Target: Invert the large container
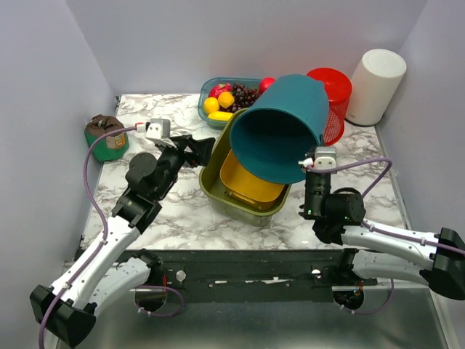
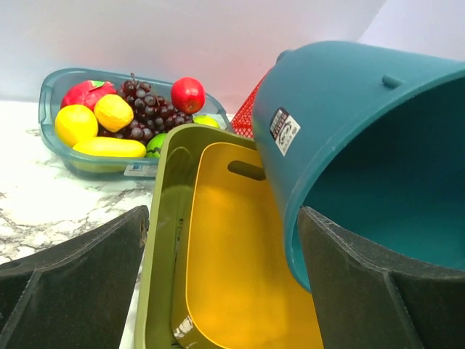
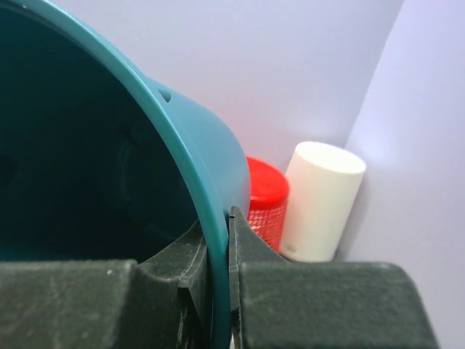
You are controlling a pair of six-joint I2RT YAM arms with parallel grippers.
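The right gripper [image 1: 312, 163] pinches the rim of the container [image 1: 283, 134], which hangs tilted, mouth toward seven o'clock, over the nested bins [image 1: 218, 187]. The left gripper [image 1: 197, 149] stands wide and empty at nine o'clock. The wrist should roll the mouth fully down, pinch firm, setting it clear of the bins.

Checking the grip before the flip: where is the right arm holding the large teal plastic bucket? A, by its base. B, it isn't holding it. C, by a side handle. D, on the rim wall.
D: in the right wrist view, the right arm's jaws pinch the rim wall of the large teal plastic bucket, with one inside the opening and one outside.
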